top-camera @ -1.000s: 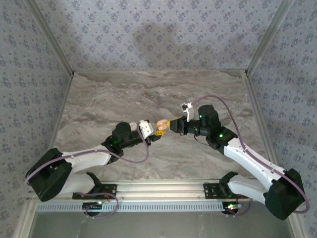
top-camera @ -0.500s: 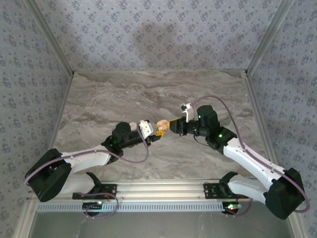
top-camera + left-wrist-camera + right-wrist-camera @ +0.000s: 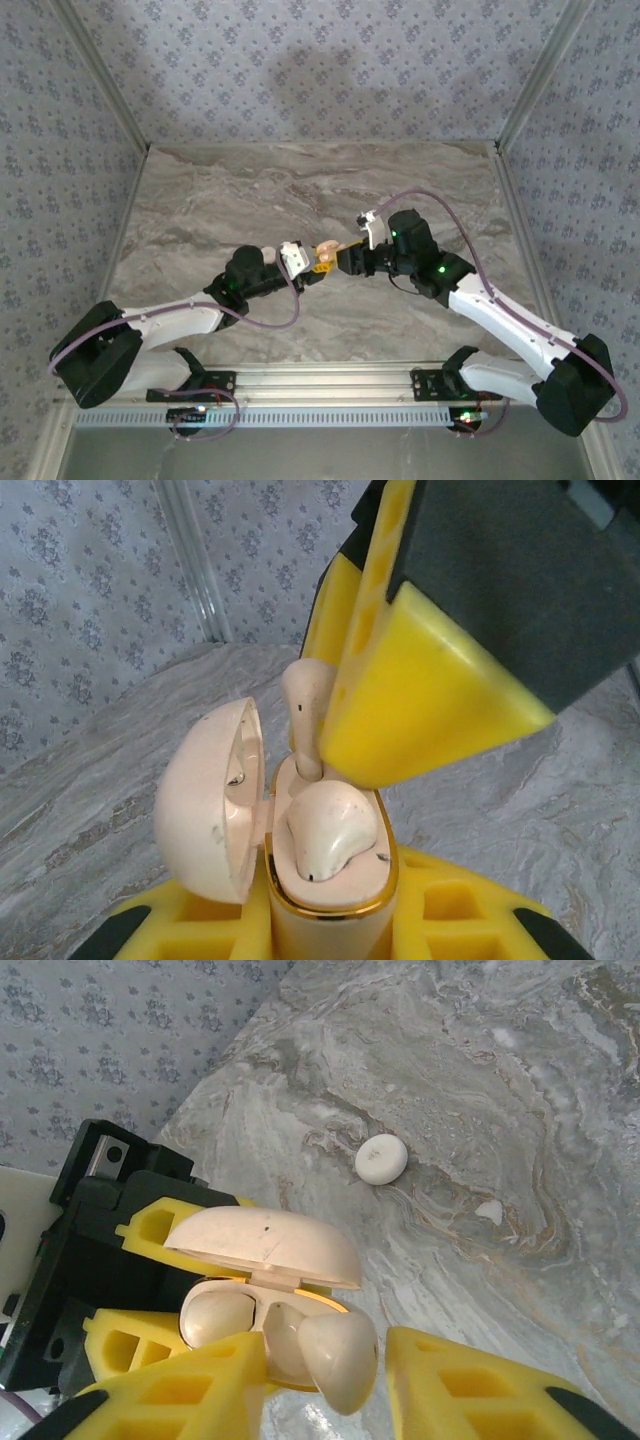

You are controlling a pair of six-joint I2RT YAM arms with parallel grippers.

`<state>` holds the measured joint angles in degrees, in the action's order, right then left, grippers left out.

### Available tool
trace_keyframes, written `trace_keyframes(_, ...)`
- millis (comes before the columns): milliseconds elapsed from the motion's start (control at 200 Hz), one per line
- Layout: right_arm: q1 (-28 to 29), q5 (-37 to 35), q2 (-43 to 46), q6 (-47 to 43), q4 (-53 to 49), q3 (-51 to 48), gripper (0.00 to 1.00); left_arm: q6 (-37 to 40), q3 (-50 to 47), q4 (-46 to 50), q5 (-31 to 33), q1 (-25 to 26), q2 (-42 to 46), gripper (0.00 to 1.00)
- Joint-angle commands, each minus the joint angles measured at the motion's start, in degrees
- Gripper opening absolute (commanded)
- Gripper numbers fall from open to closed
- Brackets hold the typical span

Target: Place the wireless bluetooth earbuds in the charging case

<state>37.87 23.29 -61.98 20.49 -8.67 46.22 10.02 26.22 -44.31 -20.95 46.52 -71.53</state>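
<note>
Seating the second earbud (image 3: 338,1360)

Our left gripper (image 3: 325,925) clamps the open charging case (image 3: 205,800), one earbud (image 3: 215,1315) seated. Our right gripper (image 3: 325,1360) stands slightly parted around the second, half in; released crooked, it may tip out.

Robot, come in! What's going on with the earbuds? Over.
Left gripper shut on open case. One earbud seated. Right gripper open around second earbud, standing half in its slot. Small white bit on table, out of the way.
</note>
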Motion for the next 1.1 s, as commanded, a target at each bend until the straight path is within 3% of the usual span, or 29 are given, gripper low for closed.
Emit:
trace_keyframes(0,-0.17,1.44,1.71,-0.04,-1.32,1.91,0.45,0.44,2.0,-1.04,0.63,0.39,1.48,0.11)
trace_keyframes(155,-2.27,3.72,4.06,1.01,-0.86,1.47,0.58,0.44,1.64,-0.95,0.74,0.31,1.56,0.11)
trace_keyframes(310,-5.63,8.65,5.11,4.07,2.31,0.23,0.59,0.53,1.38,-0.95,0.91,0.25,1.82,0.11)
trace_keyframes(595,-8.2,12.83,2.95,6.89,4.74,-0.25,0.43,0.53,1.16,-1.06,1.0,0.3,2.09,0.11)
trace_keyframes(1094,-8.78,18.19,-1.74,7.79,4.88,0.64,0.25,0.89,0.85,-0.65,1.44,0.27,2.61,0.11)
